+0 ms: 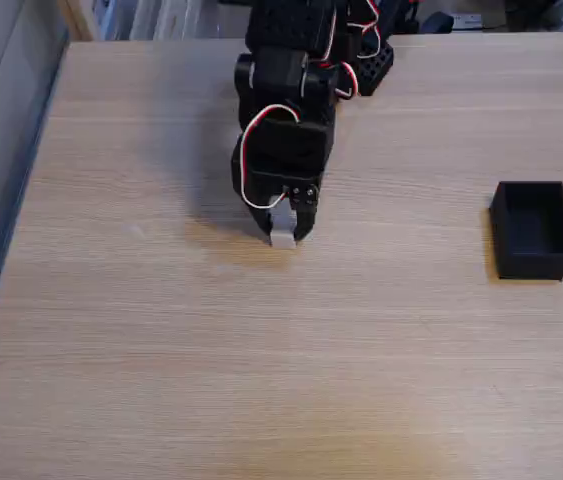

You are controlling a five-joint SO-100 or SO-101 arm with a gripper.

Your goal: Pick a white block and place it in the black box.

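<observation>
— Where was the white block (282, 236)?

— Mid-surface, left of centre, pinched between the tips of the hand (285, 232), which looked clamped on it. The black box (532, 229) sat well apart, far to the right on the surface (261, 380).

— How best to carry on?

— I'd have lifted straight up first, grip firm, then swung right.

— And the arm?

— Reaching out from the far edge, wrist bent down, hand pointing at the surface.
</observation>
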